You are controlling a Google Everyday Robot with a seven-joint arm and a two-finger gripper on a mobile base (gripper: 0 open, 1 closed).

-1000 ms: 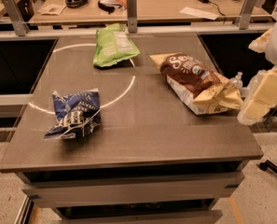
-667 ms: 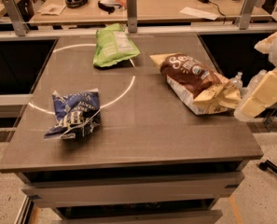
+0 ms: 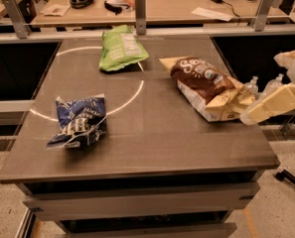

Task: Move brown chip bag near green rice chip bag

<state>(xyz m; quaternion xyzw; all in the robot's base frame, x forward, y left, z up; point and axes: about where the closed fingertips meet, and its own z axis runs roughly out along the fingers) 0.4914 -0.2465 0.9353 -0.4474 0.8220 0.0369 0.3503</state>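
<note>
The brown chip bag (image 3: 201, 83) lies on the right side of the table, its dark front with white script facing up and its cream end pointing toward the right edge. The green rice chip bag (image 3: 121, 47) lies at the back centre of the table, well apart from the brown bag. My gripper (image 3: 247, 114) reaches in from the right, low over the table's right edge, right at the near cream end of the brown bag.
A dark blue bag (image 3: 78, 124) with white print lies at the front left. A white circle line (image 3: 137, 90) is marked on the table (image 3: 167, 143). Metal posts (image 3: 140, 6) and a cluttered desk stand behind the table. Clear bottles (image 3: 252, 85) stand off the right edge.
My gripper has shifted slightly left, closer to the brown bag's near end. None of the three bags has moved.
</note>
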